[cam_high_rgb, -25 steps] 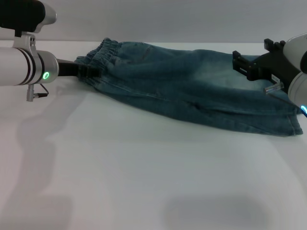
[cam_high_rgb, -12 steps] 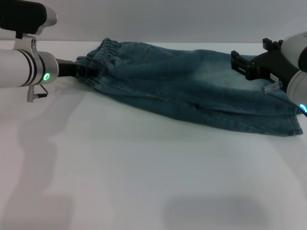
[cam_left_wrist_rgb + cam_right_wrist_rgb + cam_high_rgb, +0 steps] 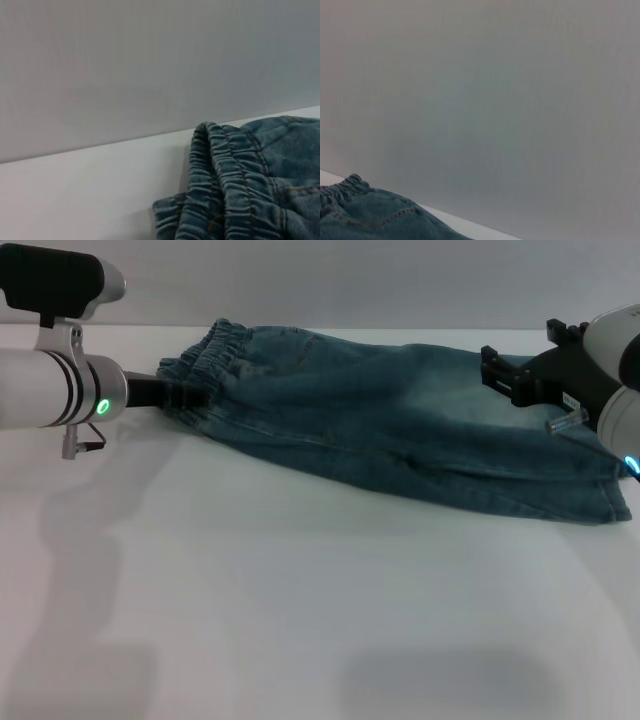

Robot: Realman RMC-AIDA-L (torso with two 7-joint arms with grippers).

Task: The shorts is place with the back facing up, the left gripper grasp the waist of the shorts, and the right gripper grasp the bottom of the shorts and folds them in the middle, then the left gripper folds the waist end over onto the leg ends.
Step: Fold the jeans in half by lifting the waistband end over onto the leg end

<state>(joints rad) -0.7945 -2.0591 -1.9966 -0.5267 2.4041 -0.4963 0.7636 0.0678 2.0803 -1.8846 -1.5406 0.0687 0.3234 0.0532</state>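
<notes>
The shorts (image 3: 400,430) lie folded lengthwise across the far part of the white tabletop (image 3: 300,620), running from near the far-left area toward the right edge. The whole near half of the tabletop, from the garment's near edge to the front edge, is bare white surface — open room on that side. Behind the garment only a narrow strip of tabletop shows before the grey wall (image 3: 350,280).

The left gripper (image 3: 180,393) reaches in from the left edge at table height, its black jaws meeting the waist of the shorts (image 3: 215,350) at the band's near corner. Denim covers the fingertips, so whether the jaws are clamped on the band or merely against it cannot be told. The left wrist view shows the puckered band (image 3: 210,185) doubled over, two ruffled layers side by side, its far end standing slightly off the tabletop.

The right gripper (image 3: 505,380) sits over the far right of the garment, above the leg ends (image 3: 590,500); its black jaws are well above the denim surface, and their spacing cannot be made out. The bottom of the shorts (image 3: 615,502) lies flat close to the right edge of the tabletop, hem straight, a stitched line visible.

Fabric condition: faded blue denim, paler in a patch near the right gripper — shallow diagonal creases run along the legs. The right wrist view shows a curved seam (image 3: 385,215) on the upper layer.
</notes>
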